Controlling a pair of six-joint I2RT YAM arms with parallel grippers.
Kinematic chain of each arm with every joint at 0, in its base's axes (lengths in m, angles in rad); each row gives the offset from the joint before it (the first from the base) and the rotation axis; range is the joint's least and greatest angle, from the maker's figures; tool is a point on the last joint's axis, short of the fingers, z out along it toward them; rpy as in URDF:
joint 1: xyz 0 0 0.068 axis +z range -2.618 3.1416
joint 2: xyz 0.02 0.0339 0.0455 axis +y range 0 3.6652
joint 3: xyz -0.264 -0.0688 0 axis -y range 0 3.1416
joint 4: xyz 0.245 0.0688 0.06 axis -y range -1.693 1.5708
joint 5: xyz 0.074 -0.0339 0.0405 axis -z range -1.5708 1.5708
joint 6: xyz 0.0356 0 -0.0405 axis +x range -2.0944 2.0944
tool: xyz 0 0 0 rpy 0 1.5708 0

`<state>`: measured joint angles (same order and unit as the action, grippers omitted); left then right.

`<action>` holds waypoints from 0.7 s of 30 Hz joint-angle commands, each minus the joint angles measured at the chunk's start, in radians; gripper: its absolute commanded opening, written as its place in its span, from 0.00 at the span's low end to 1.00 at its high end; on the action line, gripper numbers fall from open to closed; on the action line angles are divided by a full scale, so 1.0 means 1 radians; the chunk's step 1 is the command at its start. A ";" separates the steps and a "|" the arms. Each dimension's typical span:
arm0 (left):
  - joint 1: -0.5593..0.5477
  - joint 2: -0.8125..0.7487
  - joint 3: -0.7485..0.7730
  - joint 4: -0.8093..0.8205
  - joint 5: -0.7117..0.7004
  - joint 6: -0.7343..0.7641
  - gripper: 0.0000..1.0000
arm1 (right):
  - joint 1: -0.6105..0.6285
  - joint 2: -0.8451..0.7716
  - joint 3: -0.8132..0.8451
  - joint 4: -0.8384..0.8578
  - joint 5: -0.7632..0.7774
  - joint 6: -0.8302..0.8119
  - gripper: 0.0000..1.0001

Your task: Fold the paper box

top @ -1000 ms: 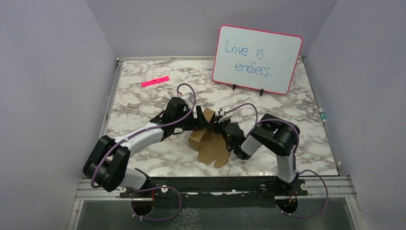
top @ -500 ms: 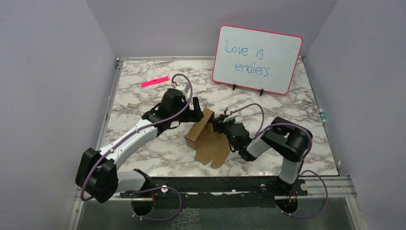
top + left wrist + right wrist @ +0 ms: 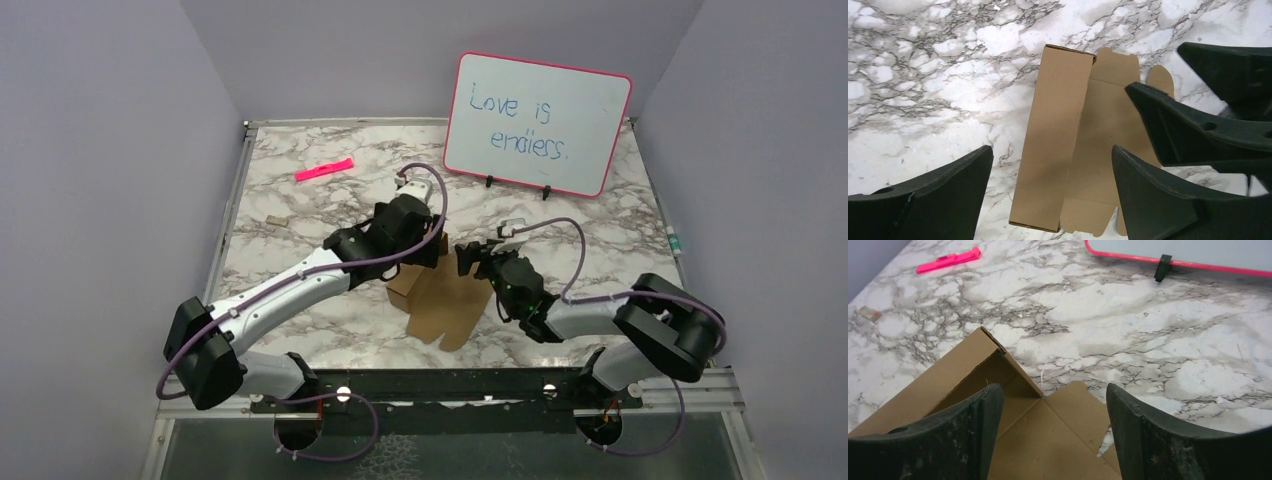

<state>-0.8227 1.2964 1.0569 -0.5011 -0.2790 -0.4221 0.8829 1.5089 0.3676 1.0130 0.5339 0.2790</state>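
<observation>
Half-folded paper box [image 3: 445,305] on marble surface [image 3: 300,205], left claw [image 3: 1052,150] spread wide above it, right claw [image 3: 1053,387] wide over its flaps, gripping nothing

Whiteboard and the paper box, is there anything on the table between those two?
Nothing. In the right wrist view, only bare marble table runs from the paper box to the whiteboard.

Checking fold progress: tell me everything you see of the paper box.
The paper box is plain brown creased cardboard, partly folded: one long panel stands raised along one side, the rest lies flat on the marble table, rounded tabs at its ends. The left gripper and right gripper hang open over it, neither gripping.
</observation>
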 commanded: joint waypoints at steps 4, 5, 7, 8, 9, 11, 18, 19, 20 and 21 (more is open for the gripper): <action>-0.173 0.143 0.140 -0.147 -0.339 -0.001 0.89 | 0.005 -0.279 -0.030 -0.351 0.093 0.100 0.87; -0.193 0.164 0.157 -0.160 -0.365 -0.001 0.88 | 0.005 -0.321 -0.036 -0.386 0.097 0.114 0.89; -0.225 0.204 0.186 -0.184 -0.426 -0.003 0.87 | 0.005 -0.402 -0.053 -0.452 0.110 0.128 0.90; -0.236 0.226 0.199 -0.198 -0.451 -0.004 0.86 | 0.005 -0.442 -0.062 -0.482 0.121 0.133 0.90; -0.245 0.247 0.212 -0.210 -0.472 -0.006 0.85 | 0.005 -0.478 -0.074 -0.507 0.137 0.139 0.90; -0.259 0.289 0.236 -0.227 -0.503 -0.006 0.84 | 0.005 -0.547 -0.102 -0.546 0.169 0.149 0.91; -0.251 0.345 0.275 -0.233 -0.479 0.009 0.84 | 0.004 -0.606 -0.188 -0.360 0.052 0.031 0.92; -0.229 0.336 0.277 -0.220 -0.446 0.016 0.84 | 0.004 -0.577 -0.197 -0.293 0.021 0.007 0.92; -0.212 0.324 0.274 -0.204 -0.420 0.025 0.84 | 0.004 -0.536 -0.205 -0.227 -0.001 -0.012 0.92; -0.195 0.311 0.270 -0.183 -0.393 0.035 0.84 | 0.004 -0.488 -0.208 -0.159 -0.023 -0.035 0.92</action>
<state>-1.0687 1.6527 1.2907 -0.7109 -0.7212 -0.4194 0.8825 0.9169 0.1841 0.6167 0.6121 0.3412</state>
